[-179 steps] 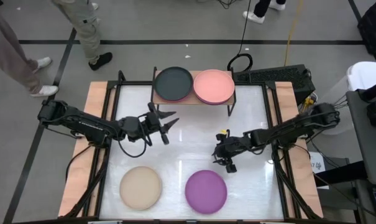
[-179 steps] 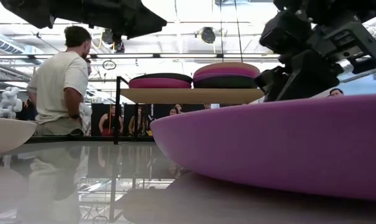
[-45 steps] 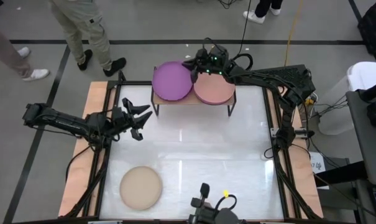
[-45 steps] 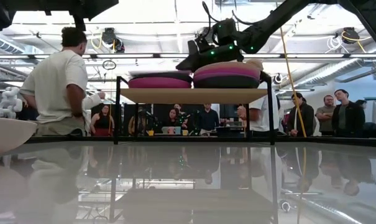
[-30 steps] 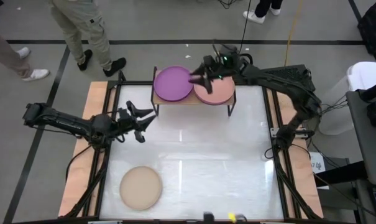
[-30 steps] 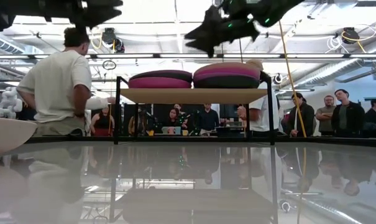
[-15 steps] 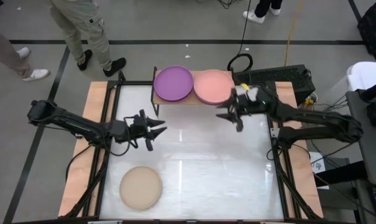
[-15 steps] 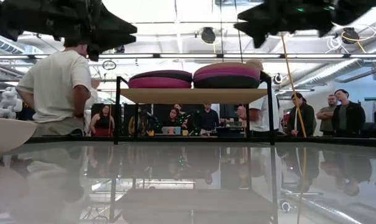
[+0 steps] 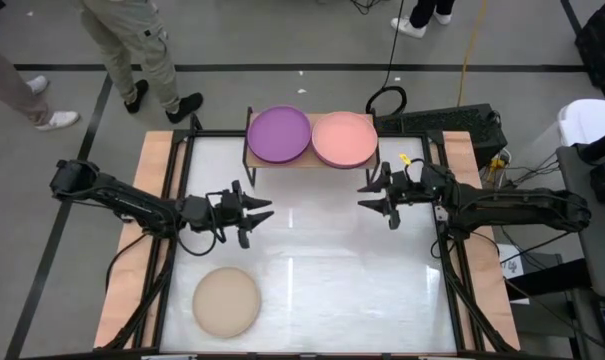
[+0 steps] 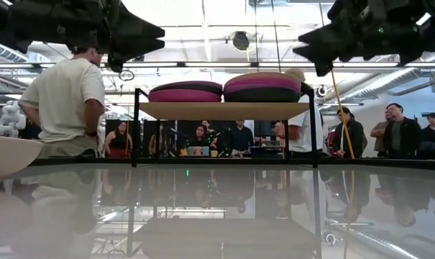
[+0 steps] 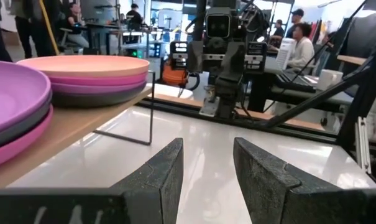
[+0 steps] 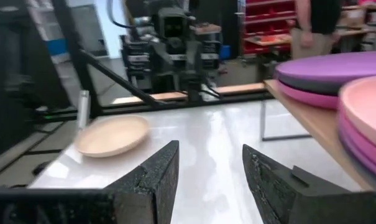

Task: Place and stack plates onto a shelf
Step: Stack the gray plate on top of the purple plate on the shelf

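Small low shelf, light wood top on thin black metal legs, sits at the table's far edge. It carries two stacks of round matte low-rimmed plates: left stack topped by a purple plate, right stack by a salmon pink plate. One beige plate lies alone on the glossy white table, near-left. Left gripper hovers mid-table, fingers spread, empty. Right gripper hovers just in front of the shelf's right end, fingers spread, empty.
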Robot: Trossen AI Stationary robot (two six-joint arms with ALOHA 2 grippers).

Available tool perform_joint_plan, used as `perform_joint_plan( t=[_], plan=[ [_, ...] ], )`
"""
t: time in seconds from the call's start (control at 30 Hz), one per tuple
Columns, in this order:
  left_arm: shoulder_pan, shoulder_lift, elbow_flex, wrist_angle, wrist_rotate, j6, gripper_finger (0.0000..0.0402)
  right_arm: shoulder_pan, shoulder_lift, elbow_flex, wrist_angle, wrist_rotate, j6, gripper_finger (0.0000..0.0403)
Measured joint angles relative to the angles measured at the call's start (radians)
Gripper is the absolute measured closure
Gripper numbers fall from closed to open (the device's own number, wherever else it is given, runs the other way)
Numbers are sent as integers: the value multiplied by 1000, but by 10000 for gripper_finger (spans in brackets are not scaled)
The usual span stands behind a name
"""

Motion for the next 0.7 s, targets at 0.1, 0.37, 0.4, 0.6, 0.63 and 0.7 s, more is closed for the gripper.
perform_joint_plan(
  t=[0.1, 0.37, 0.4, 0.6, 0.63, 0.7],
  plan=[
    [0, 0, 0, -8, 0, 0, 256, -1, 0, -3, 1, 14, -14, 245],
    [-1, 0, 2, -63, 0, 2, 256, -1, 0, -3, 31, 11, -28, 245],
    [-4, 0, 11, -93, 0, 1, 257, -1, 0, -3, 30, 11, -28, 245],
    [-38, 0, 139, -414, 2, -14, 257, -1, 2, -3, 30, 11, -29, 245],
    [-43, 0, 164, -470, 2, -15, 257, -1, 2, -3, 30, 11, -29, 245],
    [-54, 0, 205, -568, 1, -18, 257, -1, 2, -3, 30, 10, -29, 245]
  ],
)
